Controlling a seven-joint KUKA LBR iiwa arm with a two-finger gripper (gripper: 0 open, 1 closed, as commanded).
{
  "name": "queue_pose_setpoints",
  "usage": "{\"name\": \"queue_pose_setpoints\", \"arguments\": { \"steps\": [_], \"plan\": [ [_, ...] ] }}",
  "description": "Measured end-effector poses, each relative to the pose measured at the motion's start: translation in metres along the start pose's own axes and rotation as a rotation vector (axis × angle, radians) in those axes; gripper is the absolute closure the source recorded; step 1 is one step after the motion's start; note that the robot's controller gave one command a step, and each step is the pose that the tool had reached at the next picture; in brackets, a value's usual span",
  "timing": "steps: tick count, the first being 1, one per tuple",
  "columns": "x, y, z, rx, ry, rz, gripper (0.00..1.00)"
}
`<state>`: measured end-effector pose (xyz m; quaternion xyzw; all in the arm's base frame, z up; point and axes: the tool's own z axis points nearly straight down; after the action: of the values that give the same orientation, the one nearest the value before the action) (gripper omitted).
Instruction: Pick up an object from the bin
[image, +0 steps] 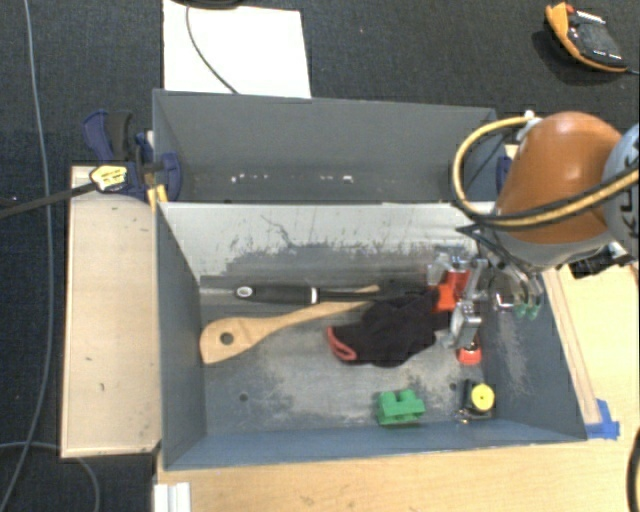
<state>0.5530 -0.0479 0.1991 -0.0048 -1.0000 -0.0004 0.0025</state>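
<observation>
My gripper (468, 320) hangs low at the right side of the bin, just off the right edge of a crumpled black cloth (392, 328) with a red loop at its lower left. The cloth lies in the middle right of the bin floor. In front of the gripper, near the bin's front wall, lies a small yellow and black round thing (481, 398). A green block (400, 406) sits a little to its left. I see nothing held in the gripper.
A wooden spoon (262, 330) lies slantwise across the left half of the bin, its handle running under the cloth. Behind it, along the back wall, lies a black-handled utensil (290, 294). The arm's orange dome and cables overhang the bin's right rim.
</observation>
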Motion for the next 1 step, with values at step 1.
{"name": "queue_pose_setpoints", "arguments": {
  "steps": [1],
  "plan": [
    [-0.0014, 0.0002, -0.0048, 0.001, -0.009, -0.003, 0.00]
  ]
}}
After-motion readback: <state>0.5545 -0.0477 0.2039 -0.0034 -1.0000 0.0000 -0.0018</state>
